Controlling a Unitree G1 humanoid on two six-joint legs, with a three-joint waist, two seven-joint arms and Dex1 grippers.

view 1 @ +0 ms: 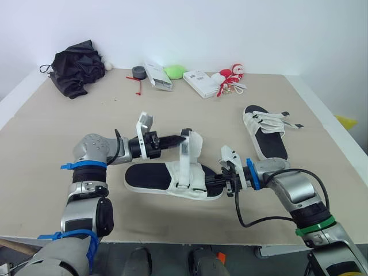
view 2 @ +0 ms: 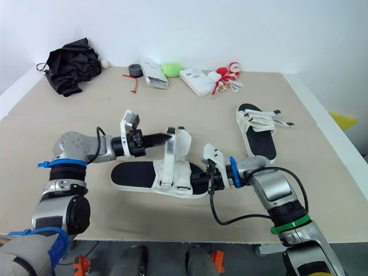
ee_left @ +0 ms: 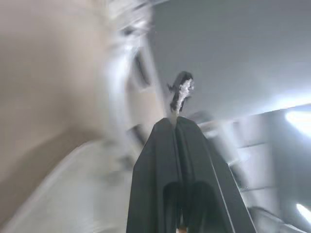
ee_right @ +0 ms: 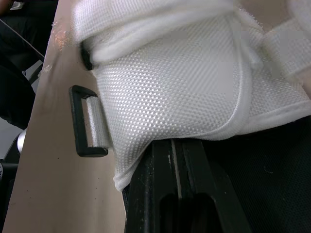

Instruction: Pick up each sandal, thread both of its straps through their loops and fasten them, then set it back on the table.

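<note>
A white sandal with a black footbed (view 1: 150,177) lies near the table's front edge. One of its white straps (view 1: 188,150) stands upright. My left gripper (view 1: 183,138) is shut on the top of that strap, and the black strap end (ee_left: 181,92) pokes past the fingertips. My right gripper (view 1: 220,180) is shut, its fingers (ee_right: 180,184) lying on the footbed under the sandal's white mesh upper (ee_right: 170,82). A black loop (ee_right: 87,121) hangs at the side of the upper. The second sandal (view 1: 265,132) lies further back on the right, its straps loose.
Along the back of the tan table (view 1: 69,132) lie a black cloth bundle (view 1: 75,72), a tape roll (view 1: 138,72), two white boxes (view 1: 158,75) (view 1: 201,83), a green object (view 1: 174,71) and a red and white toy (view 1: 230,77).
</note>
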